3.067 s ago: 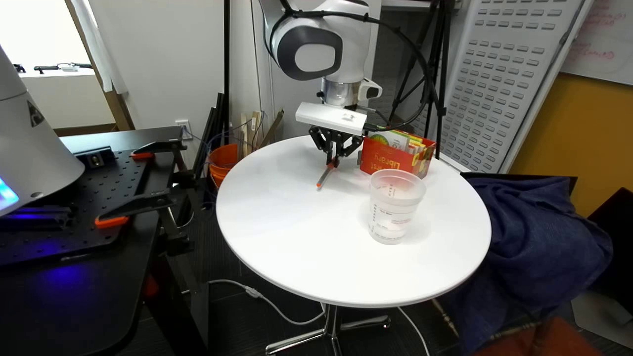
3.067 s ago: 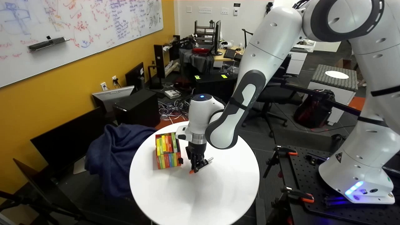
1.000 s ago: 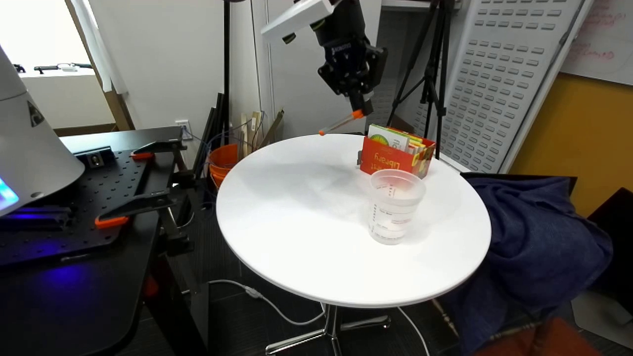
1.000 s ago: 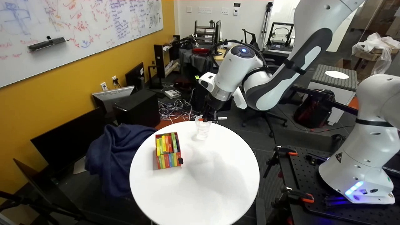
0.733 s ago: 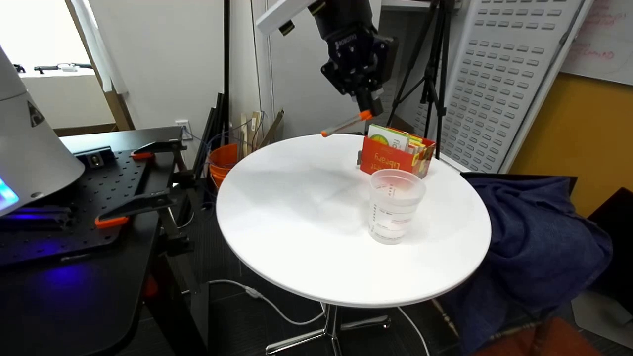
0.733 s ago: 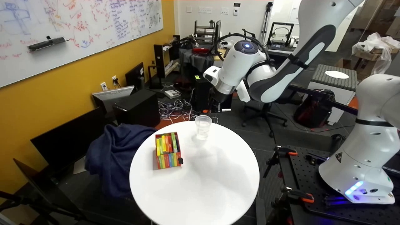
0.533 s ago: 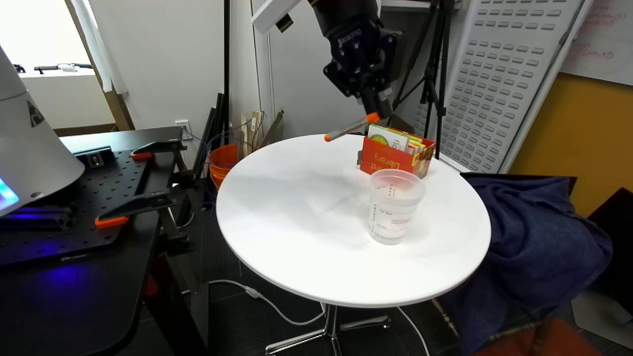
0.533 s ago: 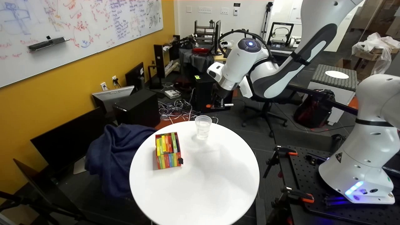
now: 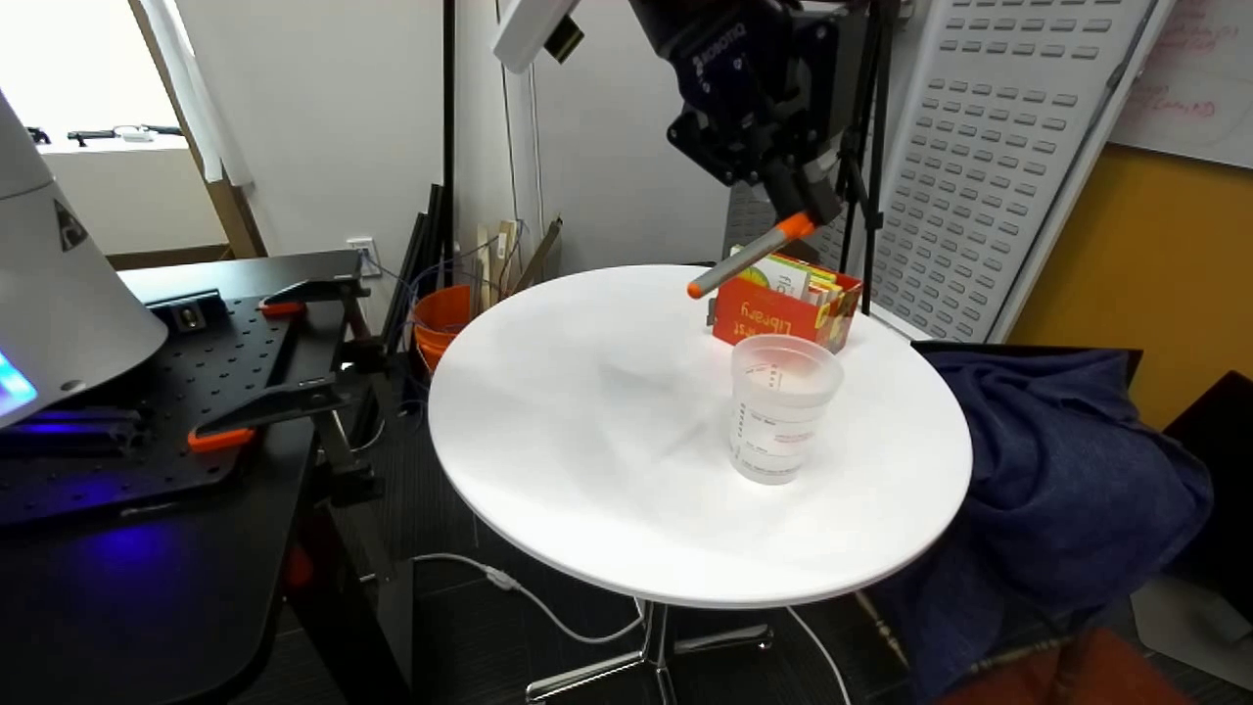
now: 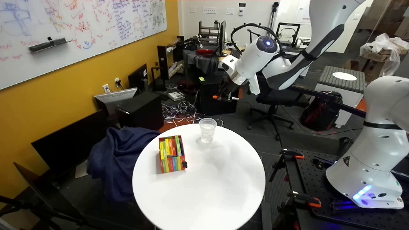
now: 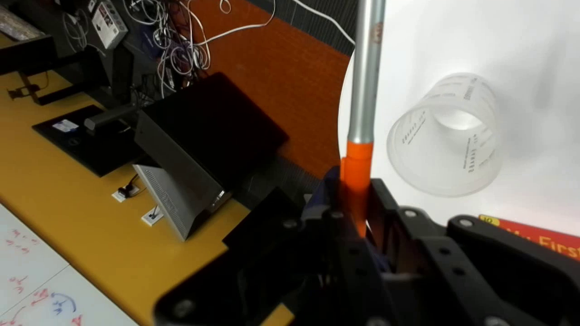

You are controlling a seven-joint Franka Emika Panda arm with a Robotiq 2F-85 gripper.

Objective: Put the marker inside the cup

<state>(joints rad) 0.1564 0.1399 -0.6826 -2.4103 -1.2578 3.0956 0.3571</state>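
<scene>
Wrist view: the gripper (image 11: 358, 194) is clamped on one orange end of the marker (image 11: 364, 104), whose grey barrel extends toward 12 o'clock. Change of state: within about three seconds the marker has risen from the table (image 9: 578, 431), and in the latest half second the gripper has shifted toward 3 o'clock in an exterior view; the cup (image 9: 778, 426) has not moved and stands at 6 o'clock from the gripper. Grasp and lift can be judged complete; transport appears in hand and insertion is outstanding.

The marker is held in the air, apart from the cup, its free end tilted down toward 8 o'clock in that view. Insertion will probably require a steeper angle and centring over the cup's mouth.

Clearances: the cup's rim is the critical edge. In an exterior view, the box of books (image 10: 172, 163) bounds travel at 8 o'clock from the upright cup, and the table edge lies near at 12 o'clock. Room for manoeuvre appears greatest toward 6 o'clock.
</scene>
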